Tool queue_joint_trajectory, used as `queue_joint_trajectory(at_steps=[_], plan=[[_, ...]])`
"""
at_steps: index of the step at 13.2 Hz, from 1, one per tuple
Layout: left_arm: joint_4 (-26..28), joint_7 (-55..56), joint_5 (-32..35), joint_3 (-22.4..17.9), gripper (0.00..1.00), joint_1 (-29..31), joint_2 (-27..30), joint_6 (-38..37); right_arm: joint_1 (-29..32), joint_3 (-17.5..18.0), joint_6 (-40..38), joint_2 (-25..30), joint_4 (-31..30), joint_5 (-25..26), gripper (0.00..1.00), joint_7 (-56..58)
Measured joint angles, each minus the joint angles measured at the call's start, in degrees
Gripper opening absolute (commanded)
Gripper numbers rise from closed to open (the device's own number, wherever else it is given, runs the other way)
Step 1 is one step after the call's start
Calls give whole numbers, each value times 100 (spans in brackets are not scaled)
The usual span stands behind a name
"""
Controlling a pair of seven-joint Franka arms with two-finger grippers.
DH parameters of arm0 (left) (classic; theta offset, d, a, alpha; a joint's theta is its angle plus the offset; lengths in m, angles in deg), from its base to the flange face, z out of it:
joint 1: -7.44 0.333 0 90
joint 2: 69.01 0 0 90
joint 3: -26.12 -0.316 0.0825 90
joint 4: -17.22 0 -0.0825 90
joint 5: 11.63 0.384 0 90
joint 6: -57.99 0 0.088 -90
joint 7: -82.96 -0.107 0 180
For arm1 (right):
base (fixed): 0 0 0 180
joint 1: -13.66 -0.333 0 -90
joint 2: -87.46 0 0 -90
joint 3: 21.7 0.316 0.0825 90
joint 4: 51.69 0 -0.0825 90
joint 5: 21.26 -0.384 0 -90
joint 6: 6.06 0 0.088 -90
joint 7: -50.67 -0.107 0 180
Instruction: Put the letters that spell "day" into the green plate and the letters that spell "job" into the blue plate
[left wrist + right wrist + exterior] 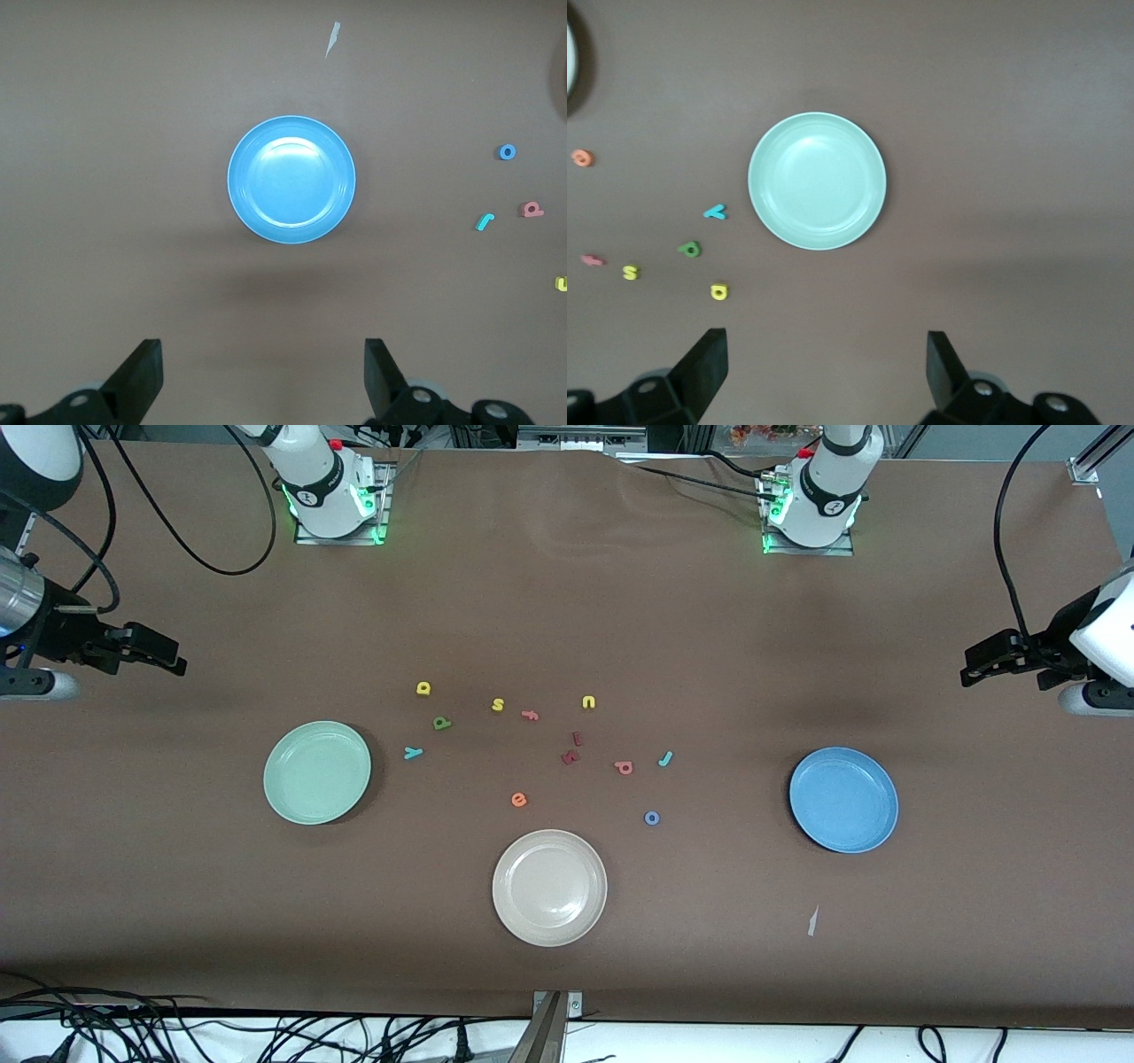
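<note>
Brown, matte paper-like covering spans the bench (567, 602). At the right arm's end, the right end effector (168, 657) hangs over bare bench, its two black fingers (700, 367) spread wide and holding nothing. Next comes the round pale mint-green plate (317, 771), smooth with a raised rim, lying empty. Beside it, toward the bench's middle, sit the small chunky toy letters: a yellow round-bowled letter (423, 688), a dark green round-bowled letter (442, 723) nearer the camera, and a teal "y" (413, 753) nearer again. Farther along lie a salmon-red "b"-shaped letter (624, 767), a teal hooked "j" (665, 758) and a blue ring "o" (652, 817), nearest the camera of these. The glossy round bright blue plate (843, 799) follows, also empty. At the left arm's end, the left end effector (974, 669) hangs over bare bench, fingers (140, 376) fully apart, gripping nothing.
</note>
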Motion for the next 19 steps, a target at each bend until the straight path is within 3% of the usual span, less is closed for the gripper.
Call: queue_joint_trajectory(at_steps=[3,7,13,19], plan=[[0,0,0,0,100,0,0,0,-5,261,0,8,15,311,99,1],[0,0,0,0,100,0,0,0,-7,329,46,-18,-60,282,99,-19],[-4,0,0,0,100,0,0,0,-30,811,2103,-284,-1301,216,99,-1250],[-4,0,-19,36,100,-74,-12,31,-272,1040,3393,-1028,-1560,205,99,-3664]])
